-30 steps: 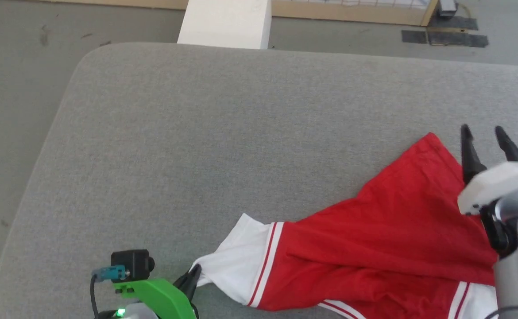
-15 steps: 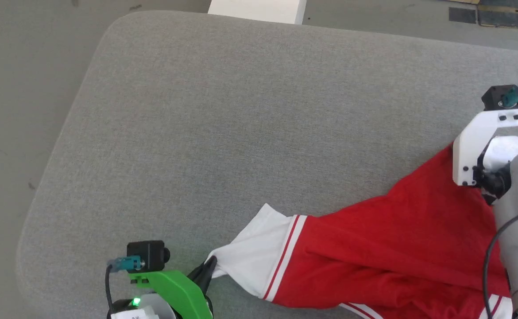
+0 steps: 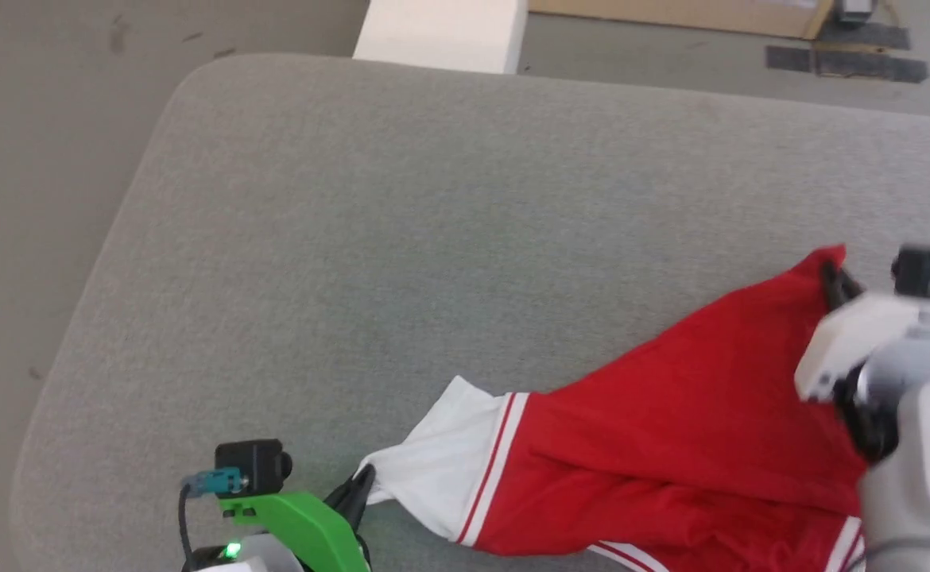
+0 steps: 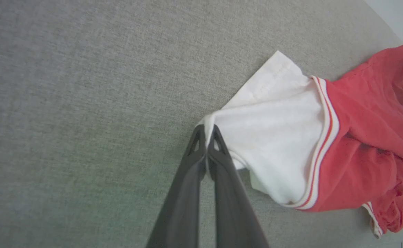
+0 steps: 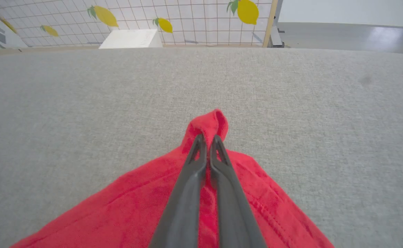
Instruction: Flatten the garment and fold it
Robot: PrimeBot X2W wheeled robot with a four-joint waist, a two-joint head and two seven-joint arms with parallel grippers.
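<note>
1. On the far left of the head view, a plain grey floor (image 3: 36, 119) runs beside a big, soft, grey cloth-covered counter (image 3: 433, 238) with round corners.
2. Low down on the left is the left gripper (image 3: 363, 481). It sticks out from a bright green plastic bracket (image 3: 298, 528) with a small black camera (image 3: 250, 467) on top.
3. The left gripper (image 4: 206, 132) has its two dark fingers pressed tight together. They pinch the pointed corner of a white short sleeve (image 4: 274, 137), and that corner is pulled out to a tip.
4. The white short sleeve (image 3: 433, 477) is held up by its tip over the counter near its front edge. It joins the red part at a band of white and red stripes.
5. Past the far edge of the counter stands a plain white block (image 3: 441, 36).
6. The sleeve is part of a red sports shirt (image 3: 672, 445) made of thin cloth. The shirt lies on the right half of the counter, stretched between the two grippers, with long folds running across it.
7. A second bit of striped trim shows at the bottom right of the shirt.
8. On the right, the right gripper (image 3: 833, 278) sits in front of a white bracket (image 3: 854, 342).
9. The right gripper (image 5: 206, 139) is closed tight too. It pinches a corner of the red sports shirt (image 5: 136, 210), and a little red loop pokes up past the tips.
10. Far behind it is a white grid-lined panel with yellow lemon pictures (image 5: 201, 20).
</note>
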